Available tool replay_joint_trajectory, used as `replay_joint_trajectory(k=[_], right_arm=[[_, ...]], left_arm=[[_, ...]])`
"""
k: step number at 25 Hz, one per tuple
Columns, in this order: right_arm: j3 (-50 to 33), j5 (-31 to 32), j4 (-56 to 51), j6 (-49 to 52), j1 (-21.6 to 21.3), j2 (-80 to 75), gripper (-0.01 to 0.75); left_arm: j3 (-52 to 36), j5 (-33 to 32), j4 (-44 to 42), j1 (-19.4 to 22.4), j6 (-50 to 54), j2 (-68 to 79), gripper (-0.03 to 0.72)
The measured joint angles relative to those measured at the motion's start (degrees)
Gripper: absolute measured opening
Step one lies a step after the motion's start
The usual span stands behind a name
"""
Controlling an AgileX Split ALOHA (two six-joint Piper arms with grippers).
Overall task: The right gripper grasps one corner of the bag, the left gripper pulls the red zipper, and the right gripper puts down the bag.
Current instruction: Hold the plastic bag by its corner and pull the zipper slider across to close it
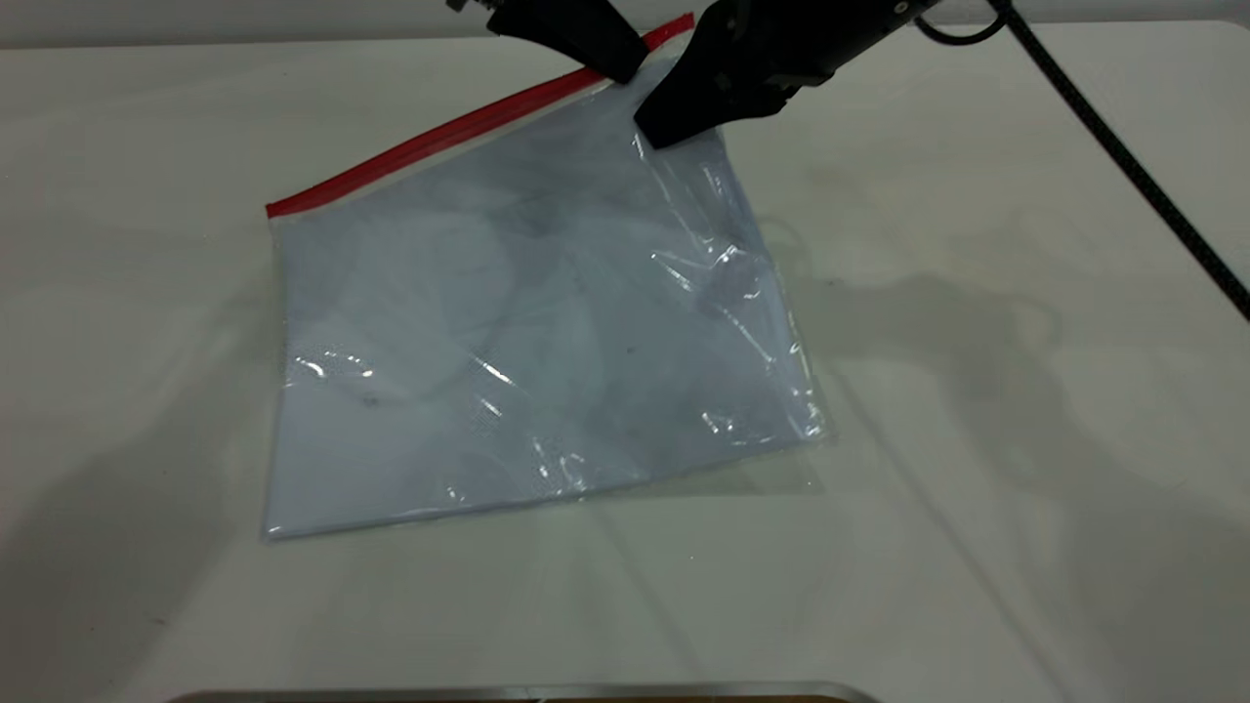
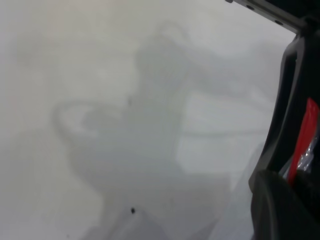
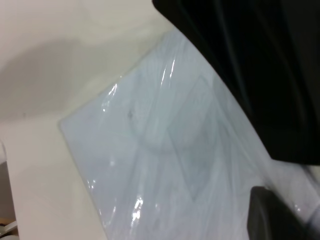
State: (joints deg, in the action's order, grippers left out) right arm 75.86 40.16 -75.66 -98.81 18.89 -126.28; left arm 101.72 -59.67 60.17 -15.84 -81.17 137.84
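Right gripper (image 1: 674,122) angled down, clamping the bag (image 1: 527,322) corner; left gripper (image 1: 610,54) pinching the red zipper (image 1: 459,132) right beside.

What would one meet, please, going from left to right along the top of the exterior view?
Red zipper → left hand, on the zipper → right hand, at the bag corner → black cable.

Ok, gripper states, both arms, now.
Left gripper: shut on the red zipper.
Right gripper: shut on the bag corner.
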Motion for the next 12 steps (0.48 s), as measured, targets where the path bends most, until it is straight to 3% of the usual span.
replay_joint_trajectory(k=[12], right_arm=[[-0.09, 8.00, -4.64, -0.43, -5.66, 0.77, 0.033]], left_arm=[[0.38, -0.68, 2.89, 2.05, -0.98, -0.05, 0.053]])
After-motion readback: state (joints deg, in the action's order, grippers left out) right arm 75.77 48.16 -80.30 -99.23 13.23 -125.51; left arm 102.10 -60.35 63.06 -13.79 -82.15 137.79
